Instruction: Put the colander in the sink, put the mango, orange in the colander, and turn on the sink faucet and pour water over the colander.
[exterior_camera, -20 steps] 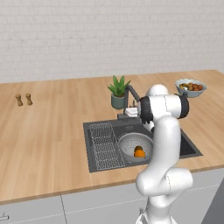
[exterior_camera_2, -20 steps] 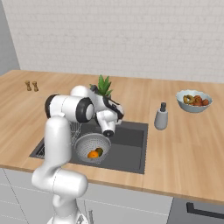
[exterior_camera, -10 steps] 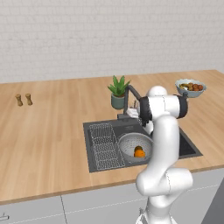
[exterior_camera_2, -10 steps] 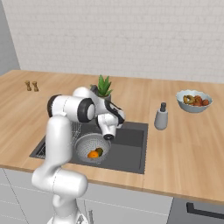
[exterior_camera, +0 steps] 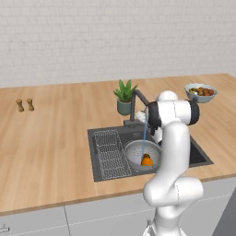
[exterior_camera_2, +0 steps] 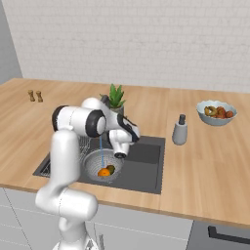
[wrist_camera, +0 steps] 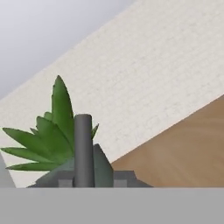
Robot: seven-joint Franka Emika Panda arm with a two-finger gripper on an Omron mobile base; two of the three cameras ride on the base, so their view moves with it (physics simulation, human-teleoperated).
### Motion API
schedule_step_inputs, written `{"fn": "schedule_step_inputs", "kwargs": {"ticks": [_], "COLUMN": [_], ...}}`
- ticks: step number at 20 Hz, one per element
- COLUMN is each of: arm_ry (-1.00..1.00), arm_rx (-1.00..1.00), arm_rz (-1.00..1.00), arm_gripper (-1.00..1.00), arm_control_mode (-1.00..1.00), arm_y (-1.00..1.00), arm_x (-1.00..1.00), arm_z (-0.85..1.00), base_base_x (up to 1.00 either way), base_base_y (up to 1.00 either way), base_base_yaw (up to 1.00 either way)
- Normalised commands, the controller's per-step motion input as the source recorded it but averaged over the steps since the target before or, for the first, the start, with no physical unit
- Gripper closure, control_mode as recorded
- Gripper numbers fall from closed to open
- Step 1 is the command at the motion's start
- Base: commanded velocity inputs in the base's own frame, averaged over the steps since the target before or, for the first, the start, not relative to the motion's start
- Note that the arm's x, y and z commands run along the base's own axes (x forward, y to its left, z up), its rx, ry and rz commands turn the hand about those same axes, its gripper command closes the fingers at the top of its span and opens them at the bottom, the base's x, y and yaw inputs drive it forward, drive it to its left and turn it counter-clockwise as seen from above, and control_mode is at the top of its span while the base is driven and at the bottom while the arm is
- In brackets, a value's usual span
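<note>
Both fruits sit in the colander [exterior_camera_2: 101, 163] under the faucet [exterior_camera: 138, 104] stream, so ease the tool [exterior_camera_2: 120, 155], its opening unreadable here, clear without bumping the spout

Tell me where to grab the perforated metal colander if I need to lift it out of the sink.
Probably the round silver-grey perforated colander's rim on the side away from the wire rack, coming straight down. It sits upright in the dark grey sink, the rim is its one thin edge, and the fruit fills the middle.
</note>
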Motion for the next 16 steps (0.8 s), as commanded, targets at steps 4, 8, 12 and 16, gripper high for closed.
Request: {"fn": "schedule_step_inputs", "kwargs": {"ticks": [4,8,12,16], "arm_ry": [-0.04,-0.44,-0.53,-0.53], "arm_rx": [0.32,0.39,0.34,0.31], "arm_rz": [0.01,0.13,0.10,0.03], "arm_gripper": [1.00,1.00,1.00,1.00], "arm_control_mode": [-1.00,-1.00,-1.00,-1.00], "arm_y": [-0.71,-0.83,-0.66,-0.51], "arm_x": [-0.15,-0.94,-0.95,-0.77], "arm_z": [0.63,1.00,1.00,1.00], "base_base_x": [0.00,0.00,0.00,0.00], "base_base_y": [0.00,0.00,0.00,0.00], "base_base_yaw": [0.00,0.00,0.00,0.00]}}
